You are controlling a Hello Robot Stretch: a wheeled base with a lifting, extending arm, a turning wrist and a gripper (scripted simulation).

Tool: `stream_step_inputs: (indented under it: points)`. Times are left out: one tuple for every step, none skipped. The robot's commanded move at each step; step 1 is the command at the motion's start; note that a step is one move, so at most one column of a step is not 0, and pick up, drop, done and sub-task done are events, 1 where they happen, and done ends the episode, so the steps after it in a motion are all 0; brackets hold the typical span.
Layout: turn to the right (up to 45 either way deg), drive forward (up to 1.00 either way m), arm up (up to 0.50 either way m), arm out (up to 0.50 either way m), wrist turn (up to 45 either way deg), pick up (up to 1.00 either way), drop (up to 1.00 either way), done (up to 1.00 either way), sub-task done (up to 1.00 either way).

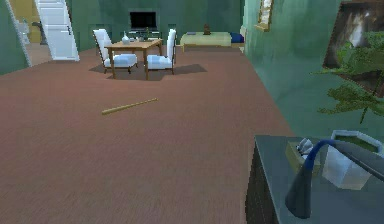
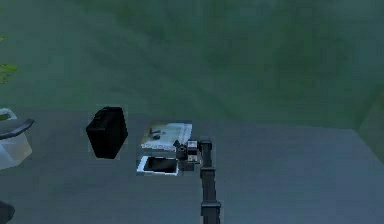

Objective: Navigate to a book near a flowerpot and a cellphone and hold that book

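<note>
In the arm side view a pale, open book (image 2: 170, 132) lies on a grey tabletop (image 2: 290, 170). Just in front of it lies a flat white slab with a dark face (image 2: 157, 166), perhaps the cellphone. A white flowerpot (image 2: 12, 148) stands at the left edge, with green leaves (image 2: 7, 72) above it. The arm's dark bar (image 2: 208, 190) rises from the bottom edge, and my gripper (image 2: 174, 150) sits at the book's near edge. I cannot tell whether it holds anything. In the forward view the white flowerpot (image 1: 345, 160) with its plant (image 1: 358, 85) stands on the same table at the lower right.
A black boxy object (image 2: 106, 133) stands left of the book. A curved grey lamp (image 1: 305, 185) is on the table (image 1: 270, 180). A bat (image 1: 128, 106) lies on the brown carpet. A dining table (image 1: 134, 47) with white chairs (image 1: 162, 52) stands far ahead. A green wall (image 2: 220, 60) backs the table.
</note>
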Motion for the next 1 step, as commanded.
stream_step_inputs:
  points:
    - [0.0,0.00,0.10,0.00,0.0,0.00,0.00,0.00,0.00]
